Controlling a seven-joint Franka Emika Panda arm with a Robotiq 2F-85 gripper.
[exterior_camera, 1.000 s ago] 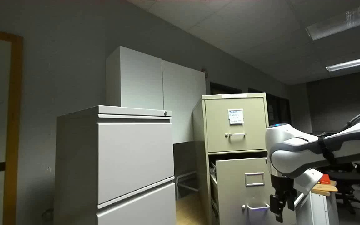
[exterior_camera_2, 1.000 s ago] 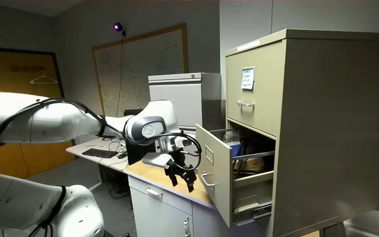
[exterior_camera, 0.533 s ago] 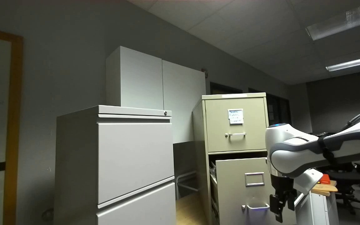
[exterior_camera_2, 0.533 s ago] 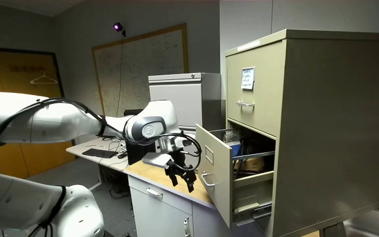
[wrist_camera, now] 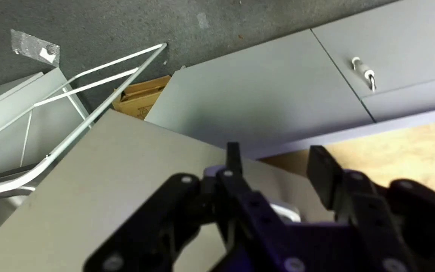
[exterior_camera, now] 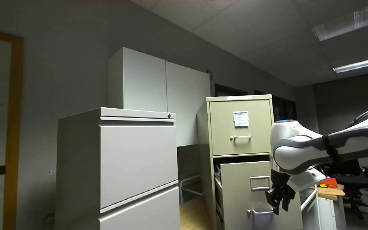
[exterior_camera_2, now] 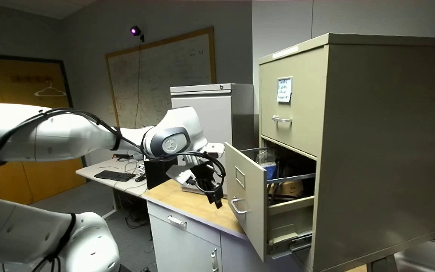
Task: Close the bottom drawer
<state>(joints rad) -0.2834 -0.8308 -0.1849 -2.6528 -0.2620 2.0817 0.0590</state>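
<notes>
My hand (wrist_camera: 277, 160) is empty, its fingers (wrist_camera: 234, 158) spread apart with nothing gripped between them. The bottom drawer (exterior_camera_2: 253, 196) stands well out from the beige filing cabinet (exterior_camera_2: 383, 143), low and right of centre in an exterior view; in the wrist view its front (wrist_camera: 100, 181) slants across the lower left. A strip of wooden counter (exterior_camera_2: 187, 203) shows between my fingertips and that front, so I take us to be near — not touching.

I judge this to be the approach, with the closing push not yet begun. Next I should set my fingertips against the flat front, beside the handle (exterior_camera_2: 237, 207), and press straight back along the runners (exterior_camera_2: 301, 241). That wants no grip; bringing the fingers together first might keep one from hooking the handle. A shove too far to one side could, I suspect, make the drawer bind.

Inside the drawer I see a blue thing (exterior_camera_2: 270, 170), a clear-looking packet (exterior_camera_2: 264, 155) beside it, a brown cardboard-looking piece (exterior_camera_2: 291, 187) below, and dark shapes I can't name. The upper drawer (exterior_camera_2: 304, 102), upper right there, is closed over its contents; so are the visible drawers of the light-grey cabinet (exterior_camera: 138, 166), left of centre in an exterior view. In the wrist view a brown box (wrist_camera: 140, 100) shows, upper left — what it holds, I can't tell.
</notes>
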